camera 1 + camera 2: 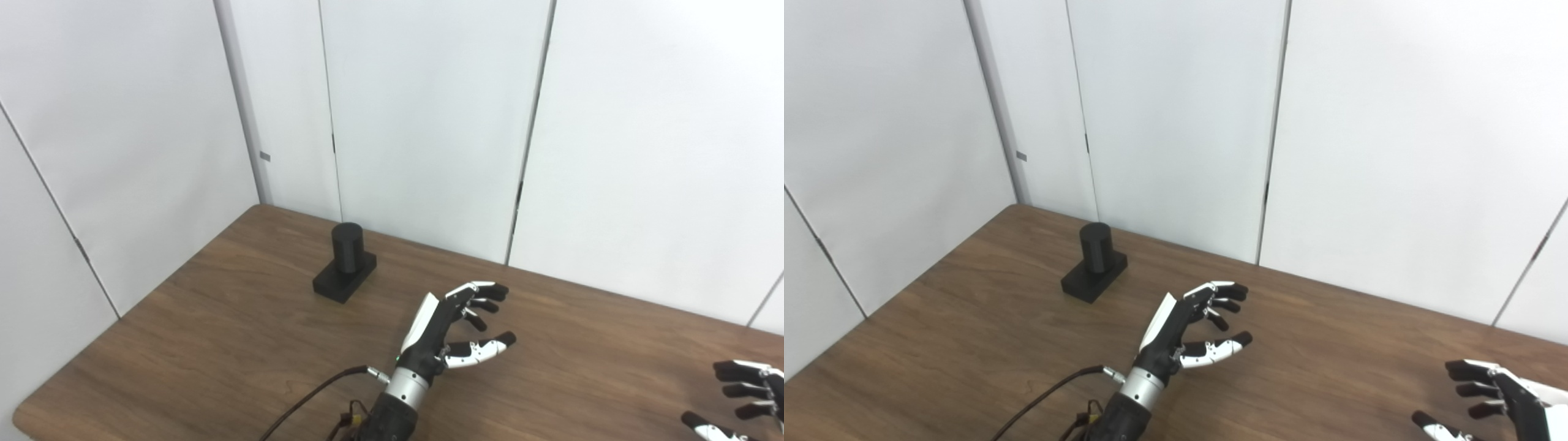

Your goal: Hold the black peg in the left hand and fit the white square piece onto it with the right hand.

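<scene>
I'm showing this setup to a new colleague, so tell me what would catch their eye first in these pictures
First the black peg, standing upright on its black base at the far left of the wooden table, near the white wall panels. Next the left hand, open above the table's middle, right of the peg and not touching it. The right hand is open at the lower right edge; part of the white square piece shows behind it.

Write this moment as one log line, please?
left hand: open, over table, holding nothing | right hand: open, empty | black peg: upright, untouched | white square piece: partly in view
</scene>
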Motion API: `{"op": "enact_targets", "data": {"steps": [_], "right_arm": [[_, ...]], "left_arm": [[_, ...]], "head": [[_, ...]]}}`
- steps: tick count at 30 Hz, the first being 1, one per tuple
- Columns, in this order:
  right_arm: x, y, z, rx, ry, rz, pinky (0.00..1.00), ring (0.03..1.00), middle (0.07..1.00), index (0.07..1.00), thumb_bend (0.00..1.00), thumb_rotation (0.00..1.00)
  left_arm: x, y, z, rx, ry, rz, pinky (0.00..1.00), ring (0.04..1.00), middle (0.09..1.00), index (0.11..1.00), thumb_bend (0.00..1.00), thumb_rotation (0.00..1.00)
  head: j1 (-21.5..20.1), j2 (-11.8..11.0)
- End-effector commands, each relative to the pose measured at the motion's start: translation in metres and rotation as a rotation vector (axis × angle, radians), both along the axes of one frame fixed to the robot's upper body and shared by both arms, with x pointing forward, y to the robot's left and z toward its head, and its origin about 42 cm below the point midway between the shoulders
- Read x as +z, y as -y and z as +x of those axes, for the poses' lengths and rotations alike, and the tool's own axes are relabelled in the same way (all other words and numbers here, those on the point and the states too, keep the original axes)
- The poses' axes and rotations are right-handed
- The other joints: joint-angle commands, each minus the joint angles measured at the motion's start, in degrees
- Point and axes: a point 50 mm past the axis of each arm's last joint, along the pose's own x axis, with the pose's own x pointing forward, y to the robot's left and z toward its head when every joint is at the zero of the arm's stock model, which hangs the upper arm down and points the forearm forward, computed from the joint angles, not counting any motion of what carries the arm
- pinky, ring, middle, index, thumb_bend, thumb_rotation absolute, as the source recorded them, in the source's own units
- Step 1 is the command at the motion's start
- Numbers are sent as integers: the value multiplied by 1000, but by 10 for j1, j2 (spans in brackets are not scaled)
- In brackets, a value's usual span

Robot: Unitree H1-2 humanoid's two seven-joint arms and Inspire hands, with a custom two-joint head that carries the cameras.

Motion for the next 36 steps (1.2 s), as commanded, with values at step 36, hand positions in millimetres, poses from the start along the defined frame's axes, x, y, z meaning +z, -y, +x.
{"op": "enact_targets", "data": {"steps": [36], "right_arm": [[26,-4,7,34,77,21,431,571,625,604,557,0]], "left_arm": [[125,-133,23,578,181,399,673,820,852,800,847,242]], "head": [[17,-1]]}}
